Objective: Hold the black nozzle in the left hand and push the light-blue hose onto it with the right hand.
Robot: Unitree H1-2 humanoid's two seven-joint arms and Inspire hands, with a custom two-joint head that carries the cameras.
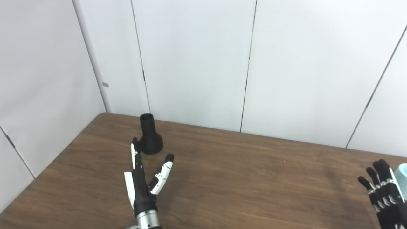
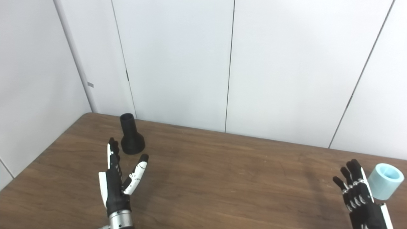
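The black nozzle [image 1: 149, 135] stands upright on its wide end at the back left of the wooden table [image 1: 241, 171], narrow opening up. My left hand [image 1: 143, 180] is open and empty just in front of it, fingertips close to its base, apart from it. The light-blue hose [image 2: 385, 180] is a short pale cylinder at the right edge, its open end tilted up. My right hand [image 2: 359, 195] is open just to the left of the hose, fingers raised, holding nothing.
White wall panels [image 1: 197, 60] stand right behind the table's far edge and along its left side. The table's left edge runs diagonally near the nozzle.
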